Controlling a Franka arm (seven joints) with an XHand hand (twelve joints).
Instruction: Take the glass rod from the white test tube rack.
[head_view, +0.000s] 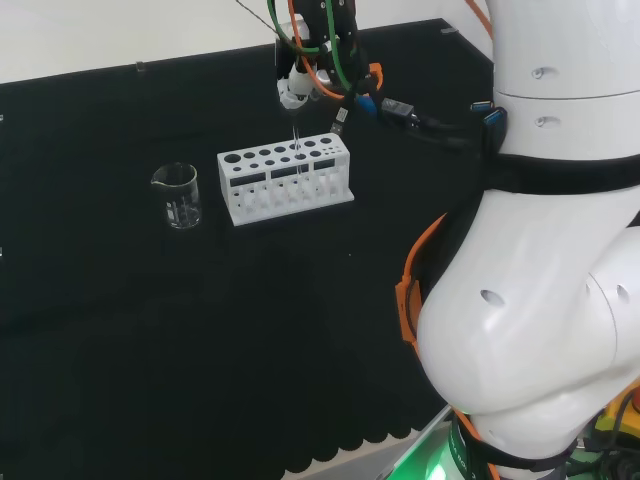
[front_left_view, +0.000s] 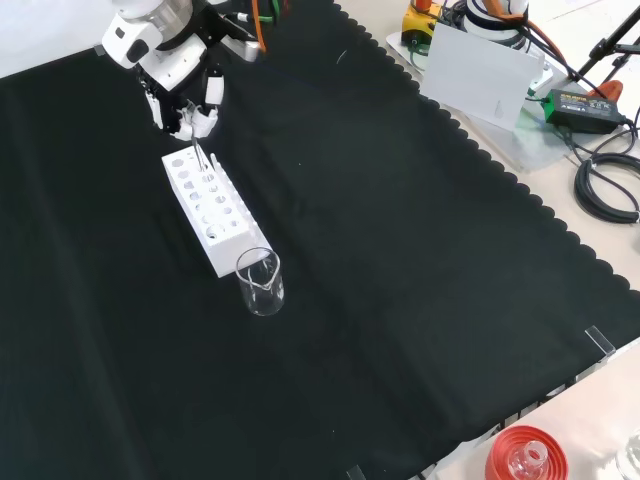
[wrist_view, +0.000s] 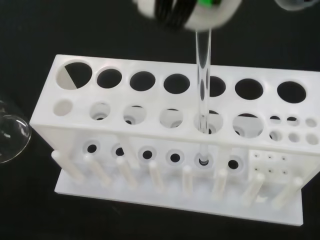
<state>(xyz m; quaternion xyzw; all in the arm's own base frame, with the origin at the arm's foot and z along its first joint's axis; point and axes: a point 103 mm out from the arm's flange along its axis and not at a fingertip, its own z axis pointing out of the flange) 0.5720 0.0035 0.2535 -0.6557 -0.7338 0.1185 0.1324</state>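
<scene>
Standing in a front-row hole of the white test tube rack (wrist_view: 175, 150), the glass rod (wrist_view: 202, 95) is pinched at its top by the hand (head_view: 297, 88); extraction is judged underway, and a straight vertical lift is called for next.

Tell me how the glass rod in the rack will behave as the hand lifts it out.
The glass rod looks thin, clear and straight, so probably stiff, slick and brittle. It stands in a hole of the rack, so lifting off-vertical could bind or snap it. The hand sits at its top.
</scene>
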